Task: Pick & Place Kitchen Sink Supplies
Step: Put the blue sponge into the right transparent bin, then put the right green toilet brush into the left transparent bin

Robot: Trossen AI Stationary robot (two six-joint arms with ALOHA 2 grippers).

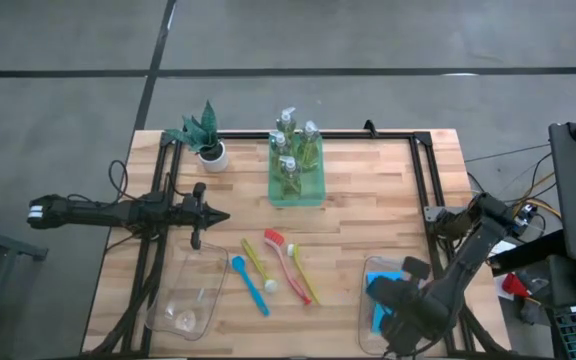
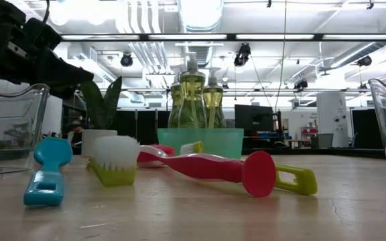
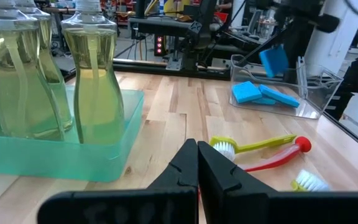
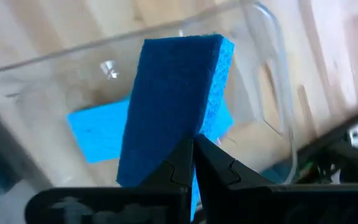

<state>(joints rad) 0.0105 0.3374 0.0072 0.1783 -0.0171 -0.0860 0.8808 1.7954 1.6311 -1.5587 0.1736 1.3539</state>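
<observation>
From above, the right hand (image 1: 400, 300) hung over the clear plastic bin (image 1: 370, 268) at the near right corner of the pale wooden desk (image 1: 368, 215), and only its own wrist camera showed why: its fingers were pinched on the edge of a dark blue rectangular sponge (image 4: 176, 102), held up on end above lighter blue sponges (image 4: 98, 134) lying on the bin's floor. The left wrist camera caught the same lifted sponge (image 3: 273, 60) from across the desk, hanging above two more (image 3: 263, 94) inside that bin. The left hand (image 1: 218, 215) was closed on nothing, hovering above the desk's left half, between the spiky green plant in a white pot (image 1: 206, 135) and a second, seemingly empty clear bin (image 1: 188, 290). At the desk's far middle, four clear pump bottles of yellow-green soap (image 1: 293, 150) stood upright in a translucent green tray (image 1: 318, 192). Four long-handled brushes lay loose in the middle of the desk: a blue one (image 1: 250, 285), two yellow-green ones (image 1: 258, 265) and a pink-red one (image 1: 290, 262). The table-level camera showed that the red brush (image 2: 206, 167) lay between the yellow ones (image 2: 293, 179), with the yellow-backed white bristles (image 2: 114, 161) facing up beside the blue handle (image 2: 47, 167).
</observation>
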